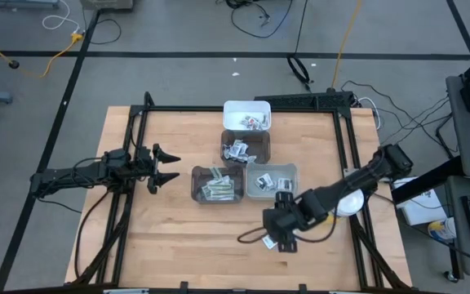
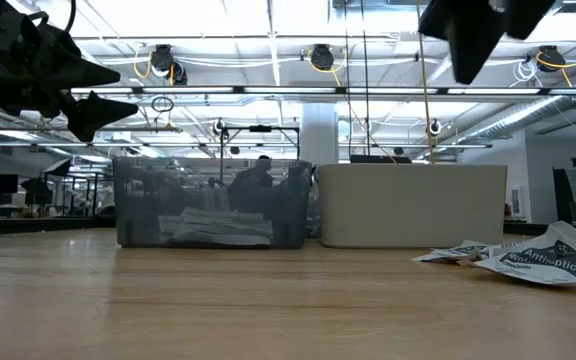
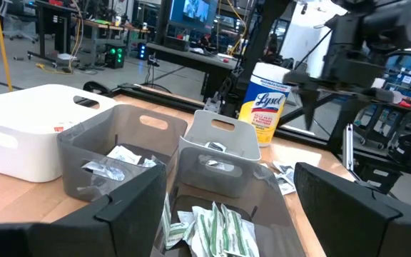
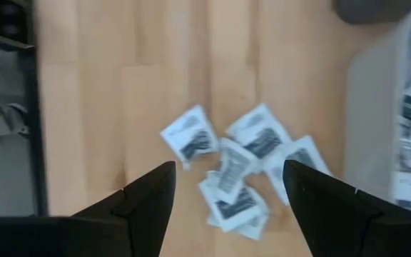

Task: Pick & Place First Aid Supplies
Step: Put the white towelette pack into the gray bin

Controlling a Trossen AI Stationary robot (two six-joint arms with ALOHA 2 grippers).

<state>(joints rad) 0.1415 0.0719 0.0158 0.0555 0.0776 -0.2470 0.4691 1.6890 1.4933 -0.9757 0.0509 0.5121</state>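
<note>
Wooden table (image 1: 170, 237); four bins (image 1: 218, 183) clustered at centre, packets inside; left gripper (image 1: 163, 167) beside them, fingers spread, empty; right gripper (image 4: 227, 187) spread, empty, hanging above a loose heap of white sachets (image 4: 237, 168) on the tabletop.

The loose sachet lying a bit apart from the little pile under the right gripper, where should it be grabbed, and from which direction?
Judging by its pose, come straight down. The sachet lies flat on the table, clear of the pile, so pinch across its free edges. The right gripper hangs open above the pile; shift it toward that sachet first.
</note>
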